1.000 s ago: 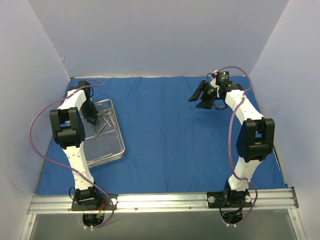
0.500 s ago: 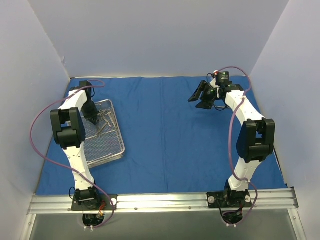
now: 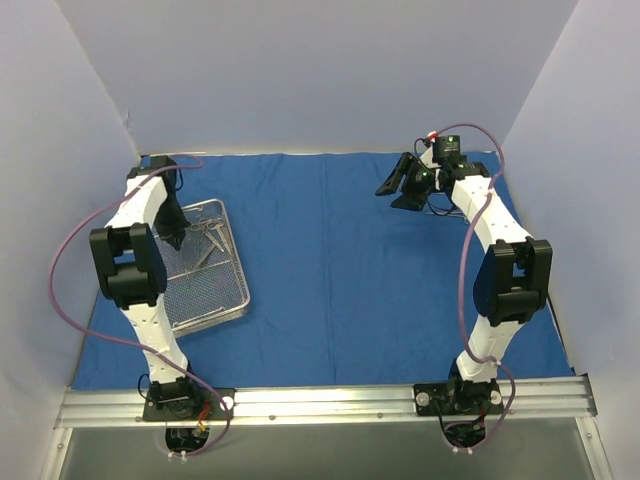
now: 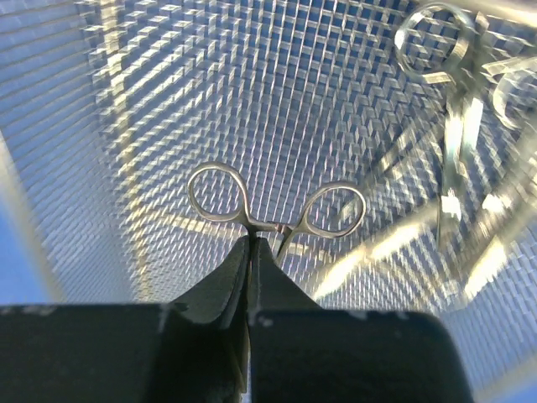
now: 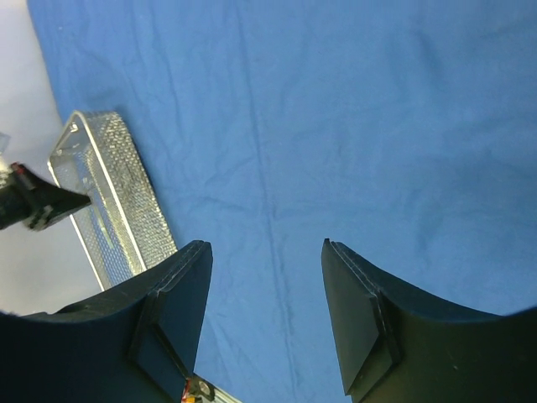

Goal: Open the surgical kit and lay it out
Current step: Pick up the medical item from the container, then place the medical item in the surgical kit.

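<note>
Left gripper (image 4: 250,245), pinched shut on an instrument (image 4: 277,211) just behind its rings, hangs over the tray (image 3: 215,300) at left on the cloth (image 3: 340,260), bare cloth lying rightward, while the right gripper (image 3: 403,190) hovers spread, far right.

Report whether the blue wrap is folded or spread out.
Spread out: the blue wrap lies flat as one open sheet, the mesh tray resting on it at left.

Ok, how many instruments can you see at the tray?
3 at least: the gripped instrument pinched in the left gripper over the tray, two overlapping instruments near its wall; blur may hide more.
</note>
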`<state>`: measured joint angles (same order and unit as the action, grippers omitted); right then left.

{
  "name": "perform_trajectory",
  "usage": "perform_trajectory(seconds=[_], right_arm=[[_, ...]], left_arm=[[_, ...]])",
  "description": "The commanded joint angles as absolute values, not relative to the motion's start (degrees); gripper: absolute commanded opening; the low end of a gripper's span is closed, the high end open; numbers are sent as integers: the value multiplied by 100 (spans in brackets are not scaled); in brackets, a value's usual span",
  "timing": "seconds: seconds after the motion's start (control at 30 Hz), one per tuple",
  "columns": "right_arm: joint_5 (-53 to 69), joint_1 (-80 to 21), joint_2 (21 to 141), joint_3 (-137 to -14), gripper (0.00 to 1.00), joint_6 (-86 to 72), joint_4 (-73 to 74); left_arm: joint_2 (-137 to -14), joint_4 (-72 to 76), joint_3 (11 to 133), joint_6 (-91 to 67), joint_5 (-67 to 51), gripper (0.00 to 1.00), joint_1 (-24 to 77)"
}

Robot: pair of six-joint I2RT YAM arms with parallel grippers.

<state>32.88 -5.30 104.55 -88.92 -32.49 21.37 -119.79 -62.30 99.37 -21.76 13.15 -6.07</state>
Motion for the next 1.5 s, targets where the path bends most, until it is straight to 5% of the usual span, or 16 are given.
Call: perform_trajectory(seconds=[0.0, 0.67, 1.47], right_arm=[[3471, -641, 10389, -9228, 55, -3155, 2268], [5256, -1853, 10854, -10160, 55, -3498, 1090], [5097, -2408, 11443, -10723, 44, -3252, 1688]], left_arm=[[-11101, -6644, 10361, -2013, 1442, 2, -545], [-10801, -6073, 11680, -1679, -1124, 2, 1889], [-10934, -5959, 11821, -1749, -1371, 2, 2557]])
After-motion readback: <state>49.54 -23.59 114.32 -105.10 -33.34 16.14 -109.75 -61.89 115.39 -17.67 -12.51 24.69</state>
